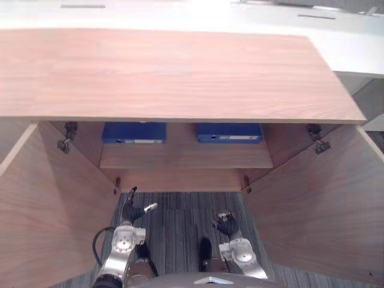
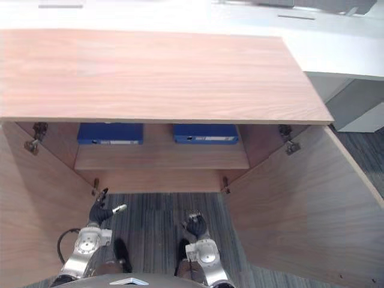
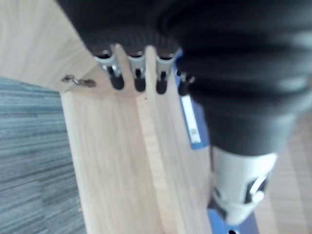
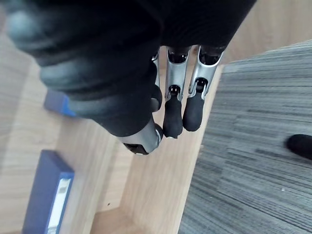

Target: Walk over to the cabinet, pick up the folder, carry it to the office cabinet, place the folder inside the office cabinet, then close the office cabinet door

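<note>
Two blue folders lie flat on the shelf inside the cabinet, the left folder and the right folder. They are well apart, labelled edges facing out, both tucked back under the cabinet top. Which one is the task's folder cannot be told, and neither is held. Bare shelf lies in front of each, so a front edge is probably open to a level reach.

The left hand and right hand hang low over the carpet, short of the shelf edge. The left fingers are spread, the right still mostly curled, and both hold nothing.

The overhanging top shuts off any approach from above, so entry likely has to be low. The left door and right door stand swung wide on either side of the arms, forming a walled lane. Closing them would probably call for backing out past their free edges first.
</note>
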### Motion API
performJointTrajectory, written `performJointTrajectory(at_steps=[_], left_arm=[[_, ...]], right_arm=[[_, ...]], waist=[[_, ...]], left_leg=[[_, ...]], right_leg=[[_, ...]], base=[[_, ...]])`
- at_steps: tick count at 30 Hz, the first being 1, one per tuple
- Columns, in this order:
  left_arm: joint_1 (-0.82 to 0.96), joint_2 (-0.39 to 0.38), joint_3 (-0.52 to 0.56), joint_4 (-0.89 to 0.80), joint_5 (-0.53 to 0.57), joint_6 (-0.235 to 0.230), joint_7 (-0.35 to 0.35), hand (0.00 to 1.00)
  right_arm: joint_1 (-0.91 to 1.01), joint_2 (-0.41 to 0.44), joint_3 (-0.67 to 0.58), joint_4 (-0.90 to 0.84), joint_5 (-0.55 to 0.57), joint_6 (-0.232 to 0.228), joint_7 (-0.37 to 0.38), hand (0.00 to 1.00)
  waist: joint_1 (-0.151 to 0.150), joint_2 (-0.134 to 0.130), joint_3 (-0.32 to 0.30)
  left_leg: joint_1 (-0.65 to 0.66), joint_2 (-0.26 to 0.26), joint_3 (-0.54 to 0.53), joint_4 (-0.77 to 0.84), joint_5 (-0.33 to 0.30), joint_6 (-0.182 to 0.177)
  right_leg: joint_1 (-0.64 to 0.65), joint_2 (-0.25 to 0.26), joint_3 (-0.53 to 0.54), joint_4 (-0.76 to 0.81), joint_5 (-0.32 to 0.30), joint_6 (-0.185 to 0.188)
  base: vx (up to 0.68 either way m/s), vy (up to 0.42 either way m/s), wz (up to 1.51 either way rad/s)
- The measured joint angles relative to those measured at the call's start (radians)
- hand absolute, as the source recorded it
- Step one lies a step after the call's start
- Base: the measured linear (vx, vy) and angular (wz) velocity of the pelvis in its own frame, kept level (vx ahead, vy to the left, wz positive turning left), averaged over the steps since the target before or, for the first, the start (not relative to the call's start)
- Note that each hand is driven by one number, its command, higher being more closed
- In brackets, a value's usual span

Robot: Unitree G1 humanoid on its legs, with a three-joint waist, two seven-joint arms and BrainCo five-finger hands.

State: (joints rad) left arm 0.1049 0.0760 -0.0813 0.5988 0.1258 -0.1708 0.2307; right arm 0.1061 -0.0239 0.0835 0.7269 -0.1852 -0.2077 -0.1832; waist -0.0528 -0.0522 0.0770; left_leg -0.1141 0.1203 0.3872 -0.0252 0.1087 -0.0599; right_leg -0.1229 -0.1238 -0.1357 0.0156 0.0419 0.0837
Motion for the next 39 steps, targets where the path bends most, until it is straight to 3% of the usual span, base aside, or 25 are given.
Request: performJointTrajectory(at_steps=[10,21,26,39], left_arm=[[0.010,-0.004,0.000,0.213,0.016,0.013,-0.005,0.00],[0.043,-0.016,0.001,0.275,0.015,0.026,0.005,0.00],[0.045,-0.018,0.001,0.275,0.016,0.033,0.005,0.00],[0.014,-0.006,-0.040,0.235,0.038,0.035,-0.015,0.00]], right_arm=[[0.027,0.007,-0.128,0.122,0.044,0.060,-0.025,0.00],[0.027,0.021,-0.188,0.152,0.101,0.066,-0.045,0.00],[0.058,0.024,-0.230,0.072,0.102,0.073,-0.049,0.00],[0.164,0.024,-0.445,-0.341,0.122,0.060,-0.114,0.00]], waist=[[-0.028,0.004,-0.036],[-0.032,0.005,-0.068],[-0.046,0.003,-0.070],[-0.165,0.000,-0.074]], left_leg=[[0.087,-0.028,-0.004,-0.062,0.005,-0.004],[0.154,-0.043,0.030,-0.062,-0.037,-0.013],[0.188,-0.042,0.080,-0.061,-0.062,-0.024],[0.264,-0.042,0.248,-0.055,-0.136,-0.053]], right_leg=[[0.056,-0.002,0.047,-0.041,0.001,0.001],[0.090,-0.006,0.116,-0.039,0.001,-0.001],[0.089,0.004,0.177,-0.039,0.008,-0.001],[0.044,0.047,0.371,-0.043,0.021,0.000]], base=[[-0.02,0.021,-0.12],[0.05,0.016,-0.13],[0.04,0.002,-0.39],[0.03,-0.015,-0.49]])
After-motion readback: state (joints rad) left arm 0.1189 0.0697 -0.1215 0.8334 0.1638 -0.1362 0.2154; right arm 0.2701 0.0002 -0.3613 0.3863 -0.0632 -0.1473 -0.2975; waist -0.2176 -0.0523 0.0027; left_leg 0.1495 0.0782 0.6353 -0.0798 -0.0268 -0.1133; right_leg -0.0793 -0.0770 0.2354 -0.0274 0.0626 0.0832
